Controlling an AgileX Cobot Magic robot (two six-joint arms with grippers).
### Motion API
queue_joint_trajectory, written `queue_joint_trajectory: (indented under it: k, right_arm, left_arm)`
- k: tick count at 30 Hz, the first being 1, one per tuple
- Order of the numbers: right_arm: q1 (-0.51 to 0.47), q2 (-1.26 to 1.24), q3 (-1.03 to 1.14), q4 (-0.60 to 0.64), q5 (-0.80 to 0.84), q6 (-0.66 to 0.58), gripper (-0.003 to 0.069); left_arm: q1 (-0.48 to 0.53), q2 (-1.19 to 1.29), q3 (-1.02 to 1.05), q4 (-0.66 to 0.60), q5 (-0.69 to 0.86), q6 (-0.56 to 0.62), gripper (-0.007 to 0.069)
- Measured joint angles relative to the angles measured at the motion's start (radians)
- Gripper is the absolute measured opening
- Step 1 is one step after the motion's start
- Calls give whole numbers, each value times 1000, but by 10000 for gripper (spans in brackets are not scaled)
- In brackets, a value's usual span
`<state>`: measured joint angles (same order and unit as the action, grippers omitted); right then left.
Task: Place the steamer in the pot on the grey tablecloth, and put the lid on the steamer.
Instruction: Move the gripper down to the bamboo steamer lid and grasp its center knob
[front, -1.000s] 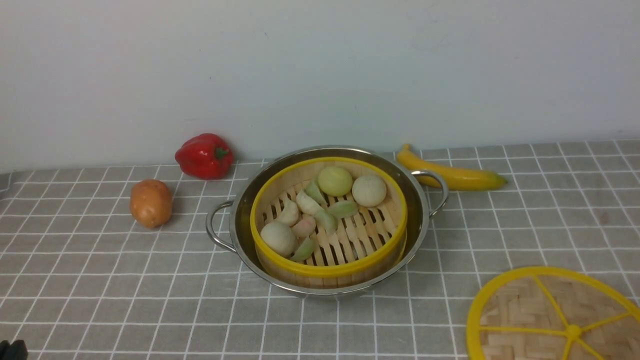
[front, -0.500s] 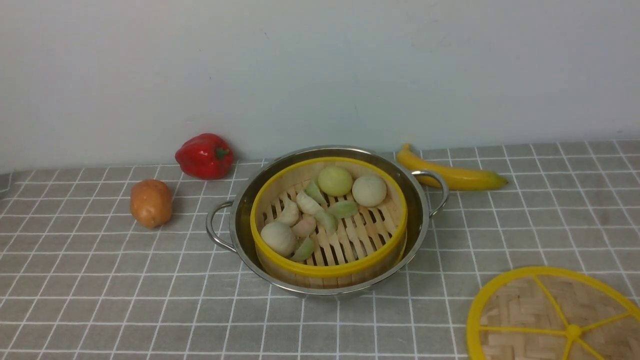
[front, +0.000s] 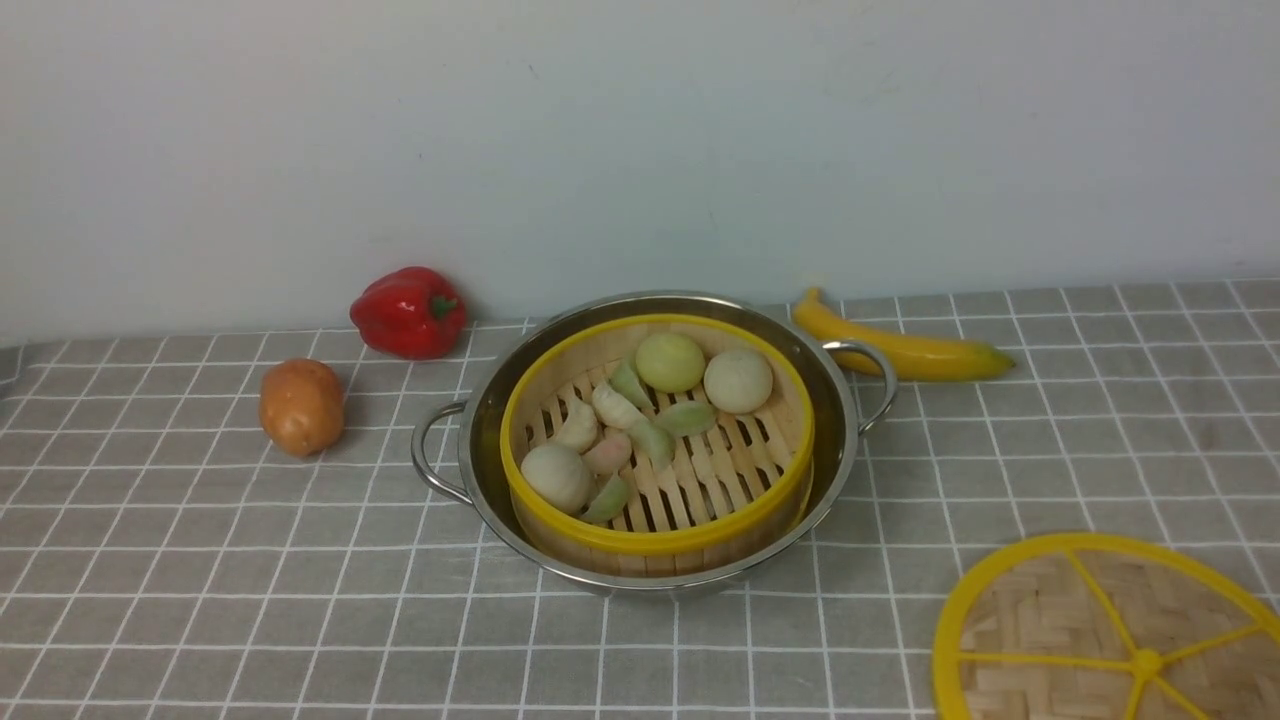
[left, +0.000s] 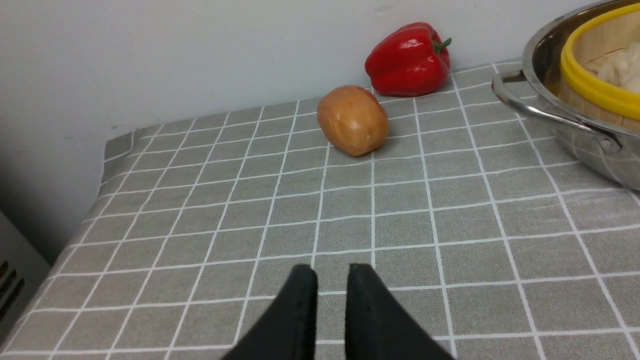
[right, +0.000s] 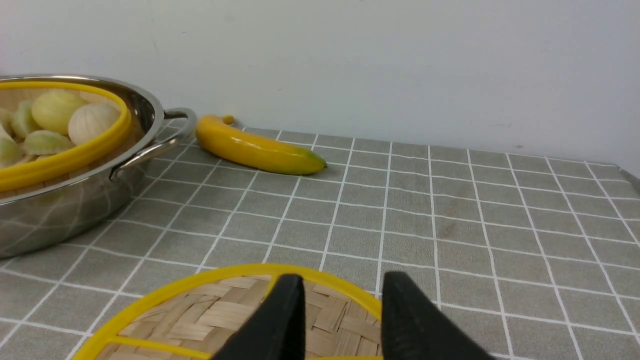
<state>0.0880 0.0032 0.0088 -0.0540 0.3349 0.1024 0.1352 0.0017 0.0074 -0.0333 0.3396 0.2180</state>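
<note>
Front view. Shiny pot (front: 846, 440) at the middle of the grey checked tablecloth (front: 200, 560), its loop handles (front: 428, 462) at roughly eight and two o'clock. Steamer (front: 655, 541) seated inside the pot, yellow rim just above the steel edge, uncovered. Pale buns and dumplings (front: 738, 380) on its slatted floor, mostly toward eleven o'clock. Lid (front: 1040, 620) flat on the cloth at about four o'clock from the pot, well apart from it, partly cut off by the frame corner. Red pepper (front: 408, 312) at ten o'clock from the pot, close against the wall (front: 640, 130). Potato (front: 301, 406) at nine o'clock, near but not touching. Banana (front: 905, 350) at two o'clock, just behind the handle there.

Left wrist view. Left gripper (left: 331, 272) over bare cloth, black fingers parted by only a narrow slit, nothing between them. Potato beyond it, pepper farther off by the wall, one pot handle and a slice of the steamer at the picture's edge.

Right wrist view. Right gripper (right: 345, 282) over the lid's edge, fingers partly open and empty, yellow rim showing through the gap. Contact with the weave impossible to tell. Pot with steamer and banana farther off, both apart from the lid.
</note>
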Motion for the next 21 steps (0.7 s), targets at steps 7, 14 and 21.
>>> queue_joint_trajectory:
  k: [7,14,21]
  right_arm:
    - [0,0,0,0,0,0,243]
    - [0,0,0,0,0,0,243]
    - [0,0,0,0,0,0,243]
  left_arm:
    - [0,0,0,57,0,-60,104]
    - [0,0,0,106,0,-140,115]
    - [0,0,0,141,0,-181,127]
